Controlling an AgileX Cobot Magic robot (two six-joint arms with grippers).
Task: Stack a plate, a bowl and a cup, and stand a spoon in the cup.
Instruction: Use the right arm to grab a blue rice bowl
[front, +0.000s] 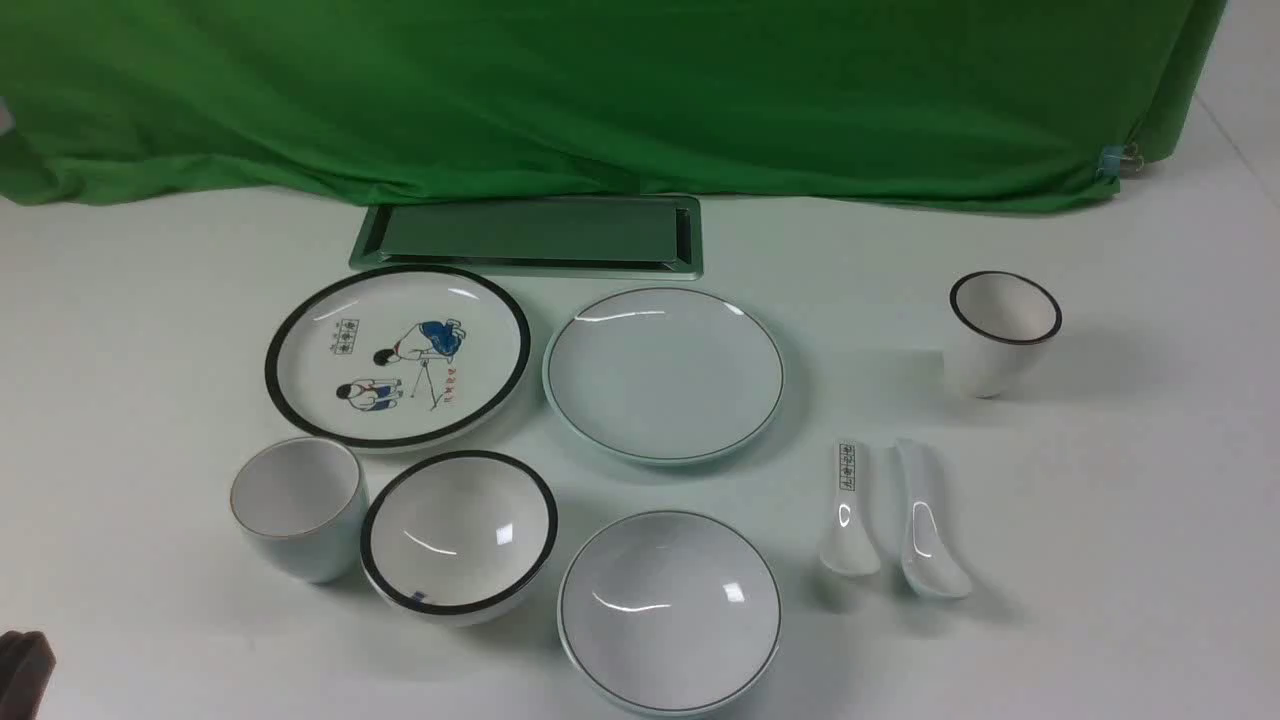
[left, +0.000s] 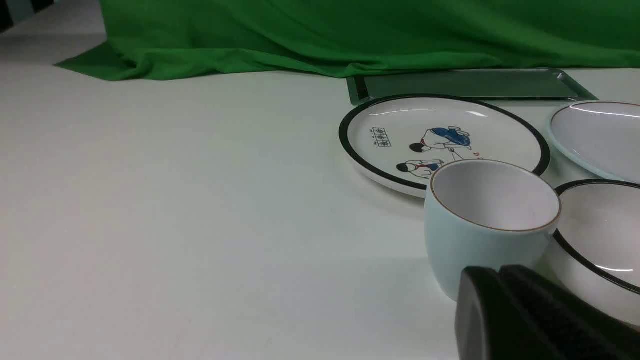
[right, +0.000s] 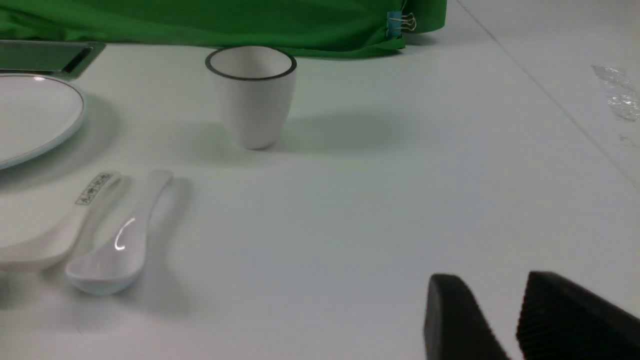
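A white table (front: 1100, 500) runs back to a green cloth (front: 600, 90) draped along its far edge. The plate (front: 665, 375) lies bare at the middle of the table, just in front of a shallow metal tray (front: 530, 235). The bowl (front: 670, 610) sits empty nearer to me, apart from the plate, and the front view shows its whole rim. The cup (front: 298, 510) stands upright and empty on my left. It is so close to a black-rimmed bowl (front: 458, 535), also empty, that I cannot tell whether they touch. The spoon (front: 925, 525) lies on my right with its scoop toward me, side by side with a spoon with a printed handle (front: 848, 510). Behind the cup lies a black-rimmed plate with cartoon figures (front: 398, 355). A taller black-rimmed cup (front: 1000, 330) stands alone and empty, far right. My left gripper (left: 500, 275) is clenched, its pads pressed together on nothing. In the left wrist view it hides part of the cup's base, and the front view shows only a dark corner of it. My right gripper (right: 492, 300) is released, with bare table showing between its fingers, well apart from the spoons; the front view misses it. Something clear and crinkled (right: 617, 92) at the right wrist view's edge is too blurred to name.
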